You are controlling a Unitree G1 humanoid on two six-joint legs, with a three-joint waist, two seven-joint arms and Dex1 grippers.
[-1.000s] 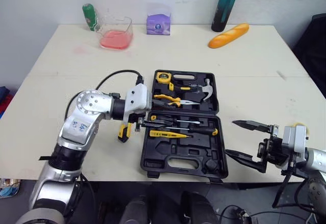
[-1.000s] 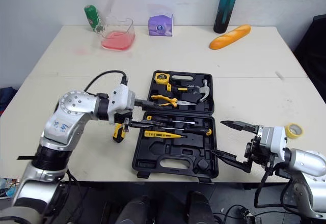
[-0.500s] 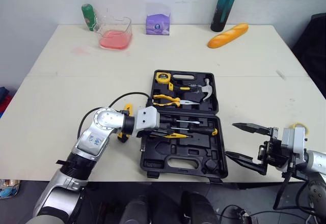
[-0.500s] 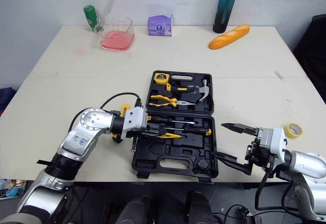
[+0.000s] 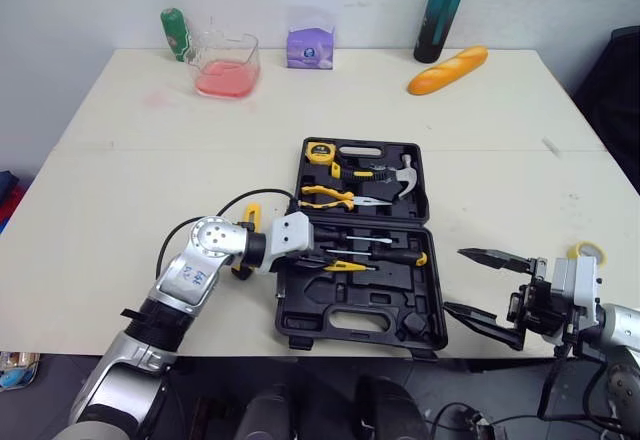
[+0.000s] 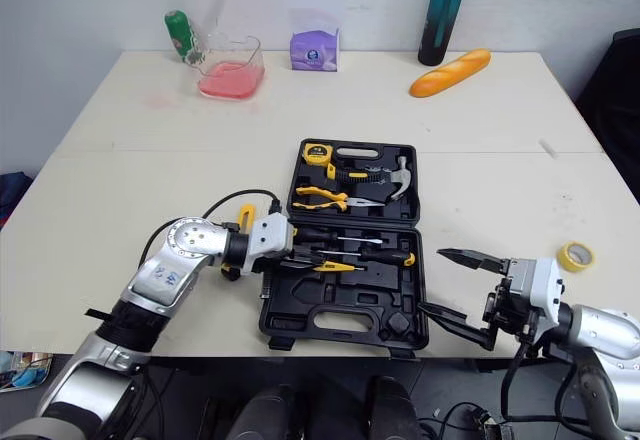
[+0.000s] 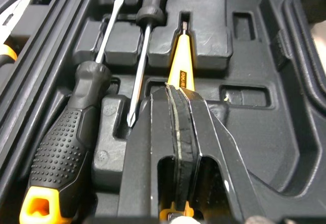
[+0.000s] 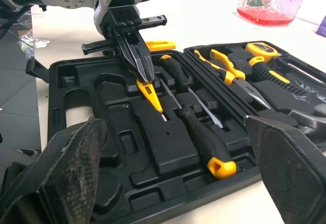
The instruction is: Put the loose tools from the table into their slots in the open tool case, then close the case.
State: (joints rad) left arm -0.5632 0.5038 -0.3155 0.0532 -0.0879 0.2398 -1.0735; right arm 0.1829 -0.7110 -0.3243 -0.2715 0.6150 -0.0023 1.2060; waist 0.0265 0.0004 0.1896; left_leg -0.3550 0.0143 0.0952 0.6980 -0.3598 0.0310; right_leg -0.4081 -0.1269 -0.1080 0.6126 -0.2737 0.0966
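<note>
Yellow screwdriver [image 7: 181, 66]: found inside the near half of the open tool case [image 5: 345, 325], in the near row of the screwdriver slots. Long axis runs left to right, handle to the left, tip to the right. In the left wrist view the tip end is seen laid into its notch, while the handle end is clamped.

Left gripper [image 8: 144, 73]: fingers closed on the screwdriver's handle, reached in over the case's left edge. The fingers are pointed rightward along the shaft, so tool and fingers share one line. Whether the handle is fully seated in its slot cannot be told; it is covered by the fingers.

Two black-handled screwdrivers [image 5: 352, 239] are lodged just on the far side of the yellow one and parallel to it. Pliers [image 5: 335, 197], hammer [image 5: 398, 175] and tape measure [image 5: 319, 151] are bedded in the far half.

Judgement: the step in hand is taken to be seating and release. Little more than a press down and an opening of the fingers is called for, then a withdrawal leftward along the axis so the tool is not dragged out.

A yellow-and-black tool [image 5: 240, 263] lies on the table just left of the case, partly hidden by the left arm; its kind cannot be told. It is far nearer the left arm.

Right gripper [image 5: 455, 280]: fingers spread wide, empty, held off the case's near right corner. A roll of yellow tape [image 6: 573, 256] lies beside the right arm.
</note>
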